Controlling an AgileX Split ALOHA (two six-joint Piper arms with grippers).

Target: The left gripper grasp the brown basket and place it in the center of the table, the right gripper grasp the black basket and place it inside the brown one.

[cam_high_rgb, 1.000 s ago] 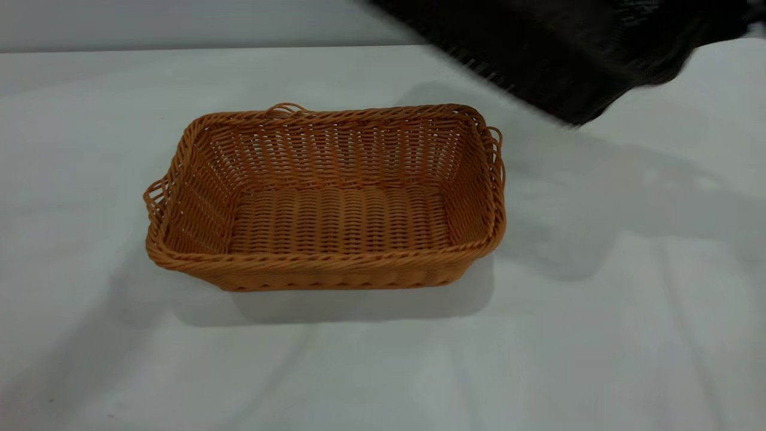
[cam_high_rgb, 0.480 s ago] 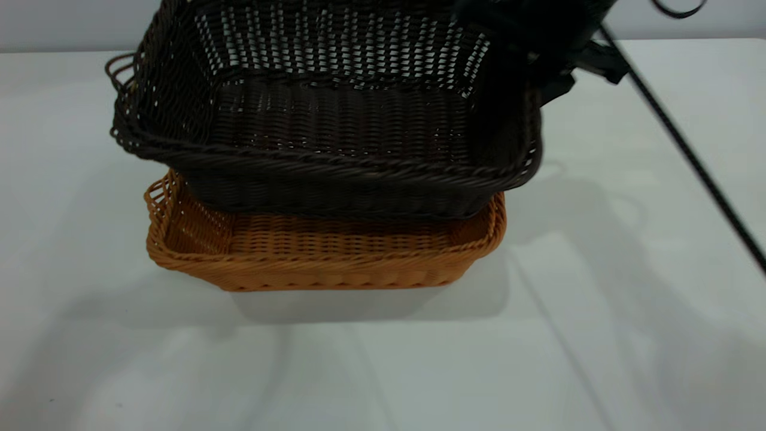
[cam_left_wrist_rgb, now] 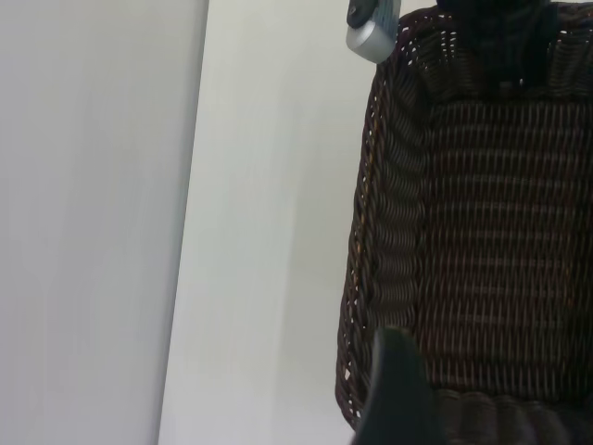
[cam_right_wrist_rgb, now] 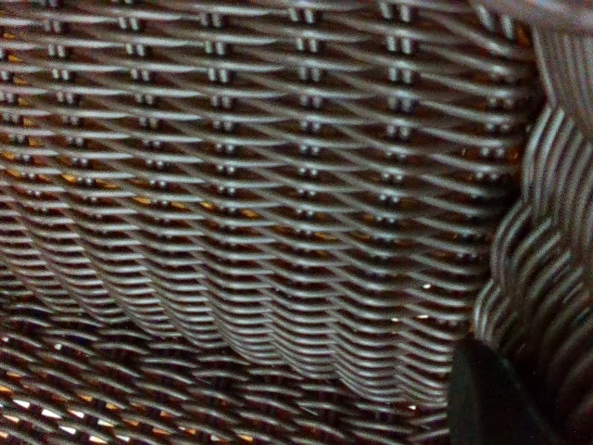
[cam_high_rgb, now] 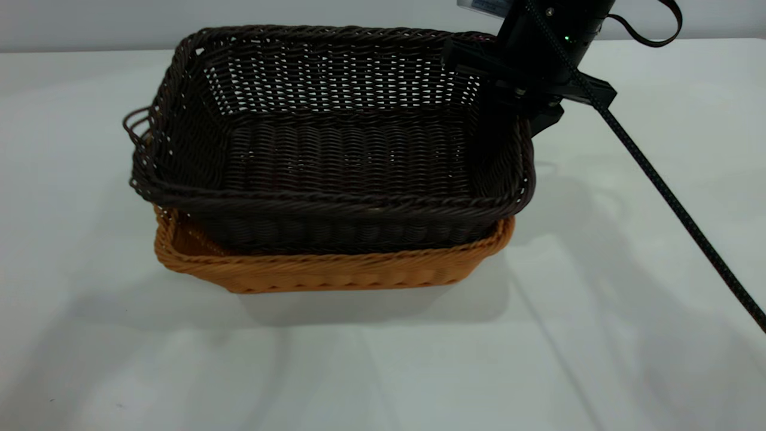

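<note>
— Black basket [cam_high_rgb: 335,149]?
— Nested in the brown basket [cam_high_rgb: 335,269], dark rim riding above the tan one, near mid bench [cam_high_rgb: 598,335].
— Right gripper [cam_high_rgb: 508,120]?
— At the dark basket's right end wall, jaws clamped across it, 1 finger inside.
— Left gripper [cam_left_wrist_rgb: 394,389]?
— Off by the opposite end, well above the rim; only 1 finger tip in sight, jaws' spread impossible to tell.

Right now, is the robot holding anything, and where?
The right gripper holds the dark brown-black woven wicker basket by its right end rim, over the orange-tan wicker basket.
</note>
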